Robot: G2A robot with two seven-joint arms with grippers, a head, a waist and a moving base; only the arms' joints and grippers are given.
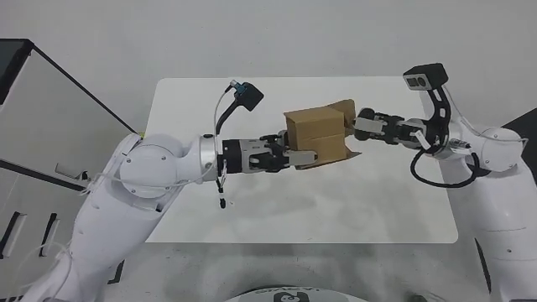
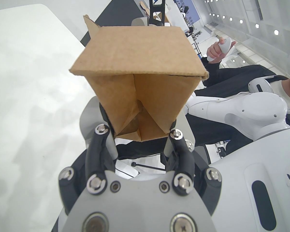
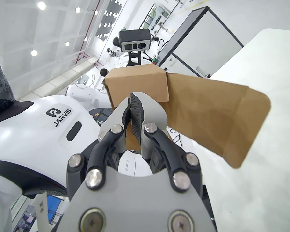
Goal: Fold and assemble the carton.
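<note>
A brown cardboard carton point(image 1: 317, 130) is held above the middle of the white table point(image 1: 377, 210). My left gripper point(image 1: 289, 158) comes in from the left and is shut on the carton's folded end. In the left wrist view its fingers point(image 2: 176, 136) clamp either side of the tapered end of the carton point(image 2: 140, 56). My right gripper point(image 1: 357, 124) is at the carton's opposite end. In the right wrist view the right gripper point(image 3: 134, 97) is shut with its tips against the carton point(image 3: 137, 85), and nothing shows between the pads. Beside it, a long flap point(image 3: 215, 119) sticks out unfolded.
A black-framed cabinet point(image 1: 50, 109) stands off the table's left side, and the cabinet point(image 3: 203, 34) also appears in the right wrist view. Bare tabletop lies all around under the raised carton.
</note>
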